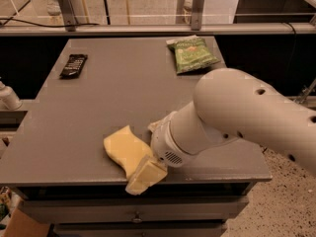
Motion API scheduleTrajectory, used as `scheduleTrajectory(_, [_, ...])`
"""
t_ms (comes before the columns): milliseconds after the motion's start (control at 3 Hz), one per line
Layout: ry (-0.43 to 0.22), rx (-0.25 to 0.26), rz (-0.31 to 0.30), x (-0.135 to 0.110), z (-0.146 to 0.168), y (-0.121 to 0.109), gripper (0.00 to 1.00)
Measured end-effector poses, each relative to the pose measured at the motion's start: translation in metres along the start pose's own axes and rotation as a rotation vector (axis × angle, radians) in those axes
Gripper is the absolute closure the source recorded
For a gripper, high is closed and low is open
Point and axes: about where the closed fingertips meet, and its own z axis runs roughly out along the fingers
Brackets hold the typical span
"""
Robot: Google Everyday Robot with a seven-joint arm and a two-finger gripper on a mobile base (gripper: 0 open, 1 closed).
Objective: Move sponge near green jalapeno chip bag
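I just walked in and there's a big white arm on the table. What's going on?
A white robot arm reaches down to the pale yellow wavy foam sponge at the front edge of the grey table. Its gripper sits at the sponge's right end. The sponge lies flat, not lifted. The small crinkly green chip bag, where it should go, lies far off at the back right. A black wrapped bar lies back left.

You are looking at a dark grey flat-topped table filling the middle of the frame. A black wrapped bar is lying on it at the upper left. A grey metal rail is running across the top. The gripper is sitting at the table's front edge, lower centre.
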Motion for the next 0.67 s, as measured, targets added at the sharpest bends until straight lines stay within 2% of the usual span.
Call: scheduleTrajectory(667, [-0.005,0.012,0.022,0.0037,-0.0041,-0.0097,0.63])
